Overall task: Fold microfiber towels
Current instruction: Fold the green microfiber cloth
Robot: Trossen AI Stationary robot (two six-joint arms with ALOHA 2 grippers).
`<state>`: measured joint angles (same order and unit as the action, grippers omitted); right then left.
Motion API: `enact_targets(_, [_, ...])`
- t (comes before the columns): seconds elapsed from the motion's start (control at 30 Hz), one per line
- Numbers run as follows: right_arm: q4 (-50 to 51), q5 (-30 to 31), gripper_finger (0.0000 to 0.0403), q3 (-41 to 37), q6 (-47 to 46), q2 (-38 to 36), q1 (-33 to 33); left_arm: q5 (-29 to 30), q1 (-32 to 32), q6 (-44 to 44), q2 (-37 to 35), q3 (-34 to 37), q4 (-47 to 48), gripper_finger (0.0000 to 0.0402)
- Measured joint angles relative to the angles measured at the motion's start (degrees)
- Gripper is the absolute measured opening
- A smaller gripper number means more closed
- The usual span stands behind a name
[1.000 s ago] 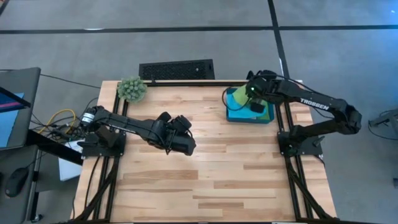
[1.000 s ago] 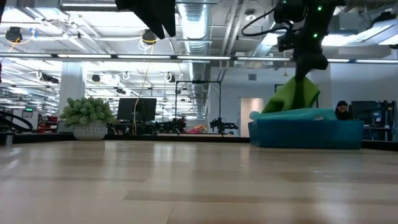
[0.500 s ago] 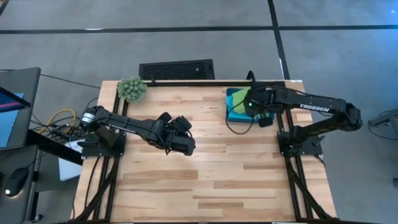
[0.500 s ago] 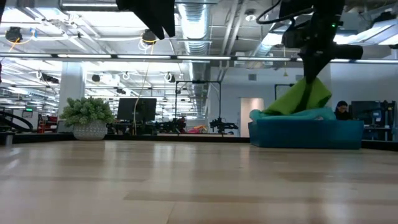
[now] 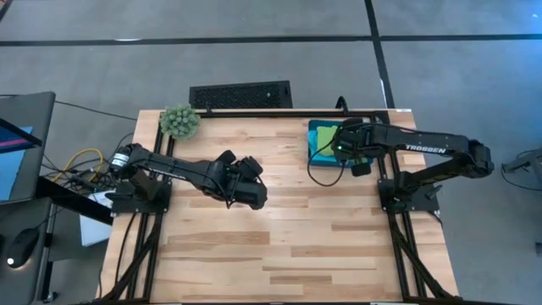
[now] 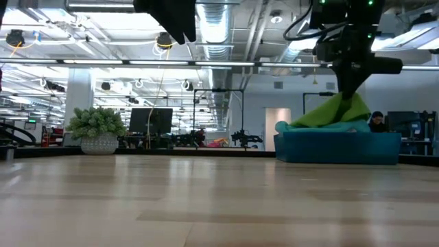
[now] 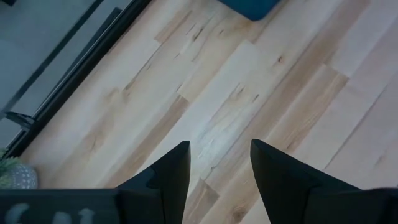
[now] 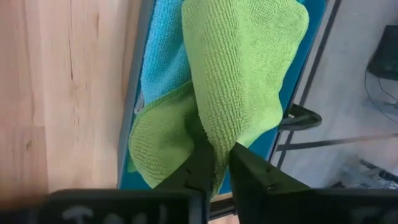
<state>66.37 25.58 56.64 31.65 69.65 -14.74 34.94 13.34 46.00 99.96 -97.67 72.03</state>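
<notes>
A: Why is the left pincer (image 5: 251, 193) hovering mid-surface (image 5: 279, 246), fingers spread, empty?

B: Waiting, I'd judge. Farther off, the right pincer (image 8: 219, 163) pinches a fold of the lime green towel (image 8: 242, 81), draped over the towel stack (image 6: 337, 145) at the far right corner, likely to lower it and let it go there

- The stack of folded microfiber towels (image 5: 326, 146) lies at the table's (image 5: 279, 237) far right corner.
- The fuzzy round plant ball (image 5: 179, 121) sits at the far left corner.
- The slotted black panel (image 5: 240, 94) lies beyond the far edge.
</notes>
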Motion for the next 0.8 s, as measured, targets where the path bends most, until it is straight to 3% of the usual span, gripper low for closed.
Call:
enact_targets(0.17, [0.00,0.00,0.0099,0.00,-0.14,0.00,0.00,-0.08,0.04,-0.31,0.00,0.00,0.01,0.0162])
enact_targets(0.5, [-0.48,-0.02,0.0210,1.27,1.39,0.00,2.31,-0.11,0.02,-0.29,0.00,0.00,0.02,0.0162])
enact_targets(0.8, [-8.84,-3.56,0.0232,0.00,7.33,0.35,7.63,-0.09,0.04,-0.25,0.00,0.00,0.03,0.0162])
